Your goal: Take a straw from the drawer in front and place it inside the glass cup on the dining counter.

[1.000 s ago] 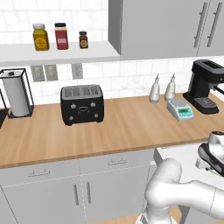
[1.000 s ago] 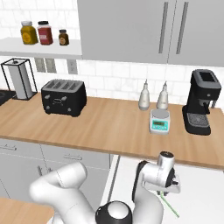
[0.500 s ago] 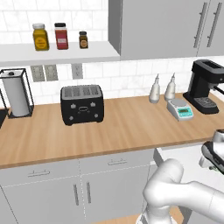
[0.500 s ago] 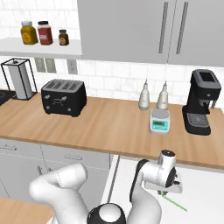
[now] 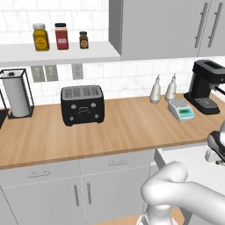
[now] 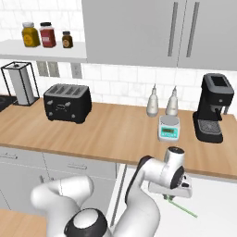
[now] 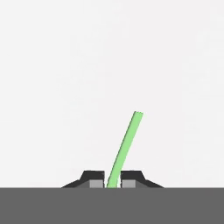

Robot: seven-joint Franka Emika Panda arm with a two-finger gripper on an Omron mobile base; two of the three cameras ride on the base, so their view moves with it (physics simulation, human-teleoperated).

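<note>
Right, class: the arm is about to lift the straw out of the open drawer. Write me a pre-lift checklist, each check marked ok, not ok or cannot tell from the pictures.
1. Pincer shut on the straw: ok, in the hand view the green stick sits between the two fingertips.
2. Grip near the straw's middle: not ok, the right base view shows most of the straw sticking out to one side of the pincer.
3. Drawer open: ok, its pale interior shows under the hand.
4. Other things in the drawer near the straw: cannot tell beyond the plain pale floor seen in the hand view.
5. Glass cup and dining counter located: cannot tell.
</note>
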